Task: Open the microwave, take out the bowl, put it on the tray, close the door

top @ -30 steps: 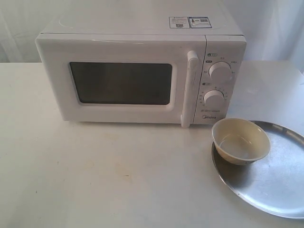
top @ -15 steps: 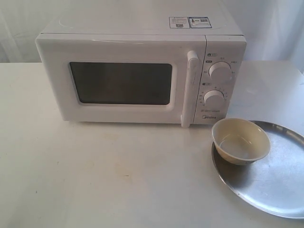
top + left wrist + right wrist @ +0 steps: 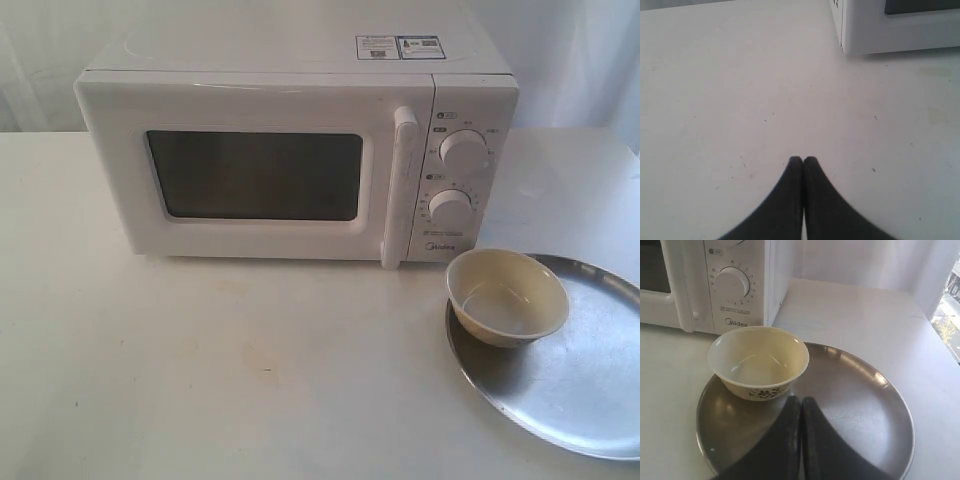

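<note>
The white microwave point(image 3: 290, 150) stands at the back of the table with its door point(image 3: 250, 175) shut; the bar handle point(image 3: 400, 185) is upright beside the two dials. The cream bowl point(image 3: 507, 297) point(image 3: 759, 361) sits upright on the left part of the silver tray point(image 3: 570, 385) point(image 3: 855, 405), at the front right of the microwave. My right gripper point(image 3: 801, 399) is shut and empty, held over the tray just short of the bowl. My left gripper point(image 3: 803, 160) is shut and empty over bare table, with a corner of the microwave point(image 3: 890, 30) beyond it. Neither gripper shows in the exterior view.
A white table point(image 3: 200, 370) carries everything, with a pale curtain behind. The tray reaches the right edge of the exterior view. The table's right edge point(image 3: 940, 340) lies close past the tray, with a window beyond.
</note>
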Controlling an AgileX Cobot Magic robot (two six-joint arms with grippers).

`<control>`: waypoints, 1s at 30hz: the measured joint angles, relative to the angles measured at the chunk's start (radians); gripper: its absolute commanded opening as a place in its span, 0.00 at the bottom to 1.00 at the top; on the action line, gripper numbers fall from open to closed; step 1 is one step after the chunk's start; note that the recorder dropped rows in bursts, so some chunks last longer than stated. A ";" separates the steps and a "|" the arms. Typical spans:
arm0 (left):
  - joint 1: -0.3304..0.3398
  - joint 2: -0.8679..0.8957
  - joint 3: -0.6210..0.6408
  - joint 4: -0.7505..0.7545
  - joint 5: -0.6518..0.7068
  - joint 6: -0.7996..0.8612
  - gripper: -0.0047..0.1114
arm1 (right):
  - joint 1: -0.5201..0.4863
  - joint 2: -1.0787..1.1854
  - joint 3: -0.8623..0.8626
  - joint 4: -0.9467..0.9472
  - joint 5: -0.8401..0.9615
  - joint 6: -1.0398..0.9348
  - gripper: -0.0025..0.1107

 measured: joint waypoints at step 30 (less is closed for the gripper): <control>0.000 0.000 0.000 0.000 -0.001 0.000 0.04 | 0.000 0.000 0.000 0.000 0.000 0.040 0.02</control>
